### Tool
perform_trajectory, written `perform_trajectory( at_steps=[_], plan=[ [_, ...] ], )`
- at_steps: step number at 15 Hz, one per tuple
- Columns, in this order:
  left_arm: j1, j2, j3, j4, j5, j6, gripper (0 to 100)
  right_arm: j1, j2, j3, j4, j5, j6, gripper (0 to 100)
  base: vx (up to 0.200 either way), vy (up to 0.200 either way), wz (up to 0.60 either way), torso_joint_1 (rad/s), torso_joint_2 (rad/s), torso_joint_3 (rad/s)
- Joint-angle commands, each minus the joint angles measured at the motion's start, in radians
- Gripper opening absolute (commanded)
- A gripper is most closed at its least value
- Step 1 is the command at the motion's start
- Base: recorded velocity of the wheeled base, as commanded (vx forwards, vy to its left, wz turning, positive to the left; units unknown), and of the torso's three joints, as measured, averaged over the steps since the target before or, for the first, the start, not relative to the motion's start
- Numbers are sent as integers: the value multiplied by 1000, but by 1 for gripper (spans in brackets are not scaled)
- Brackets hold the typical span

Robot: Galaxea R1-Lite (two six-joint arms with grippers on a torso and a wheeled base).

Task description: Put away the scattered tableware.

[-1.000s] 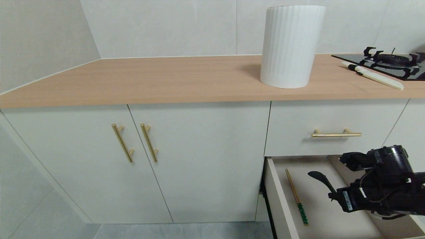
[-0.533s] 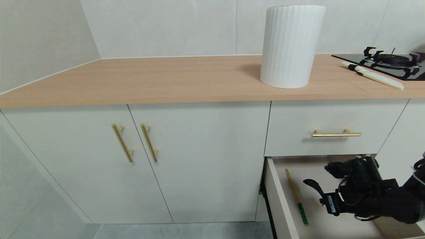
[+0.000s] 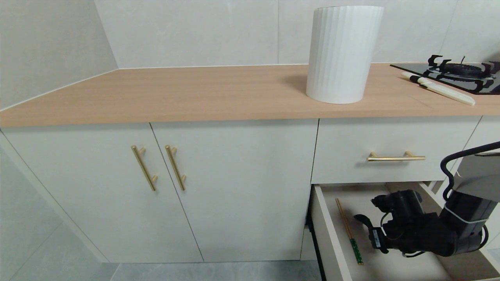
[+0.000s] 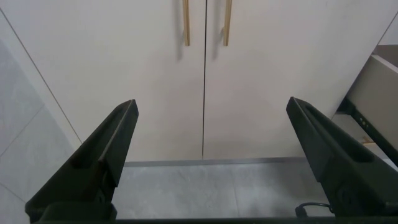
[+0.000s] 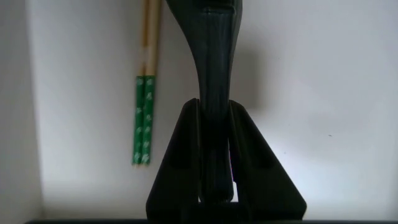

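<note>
- Down in the lower right of the head view, the pulled-out drawer [image 3: 326, 230] stood open, its pale floor showing.
- Over that drawer, the right gripper [image 3: 374, 235] had its jaws pinched on the handle of a black spoon [image 3: 361, 219]. In the right wrist view the two fingers [image 5: 185, 134] pressed the handle from either side, and the spoon's bowl pointed away from the gripper [image 5: 213, 118].
- Just beside the spoon [image 5: 211, 50], a pair of chopsticks [image 3: 349, 238] with green ends lay flat on the drawer floor, close along its left wall and apart from the spoon.
- Low before the cabinet doors [image 4: 261, 81], the left gripper [image 4: 211, 109] hung with its jaws spread wide and nothing between them; two brass handles [image 4: 185, 22] showed beyond it.
- Above the open drawer, an upper drawer [image 3: 394, 144] sat closed under the wooden countertop [image 3: 175, 93].
- Farther back, upper right of centre, a white ribbed canister [image 3: 341, 54] stood upright on the countertop.
- At the far right, a pale knife [image 3: 439, 89] lay at the edge of the gas burner [image 3: 461, 72].
</note>
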Motion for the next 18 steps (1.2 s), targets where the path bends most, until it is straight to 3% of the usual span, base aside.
perform_trajectory(
  at_steps=[1,13,14,18],
  plan=[
    [0,0,0,0,0,-1,100,-13,25,-7,-17,0,4,0,0,0,0,0,0,0],
    [0,0,0,0,0,-1,100,-17,42,-18,-44,-23,20,0,0,0,0,0,0,0],
    [0,0,0,0,0,-1,100,-17,42,-18,-44,-23,20,100,0,0,0,0,0,0],
    [0,0,0,0,0,-1,100,-17,43,-23,-44,-23,20,100,0,0,0,0,0,0]
  ],
)
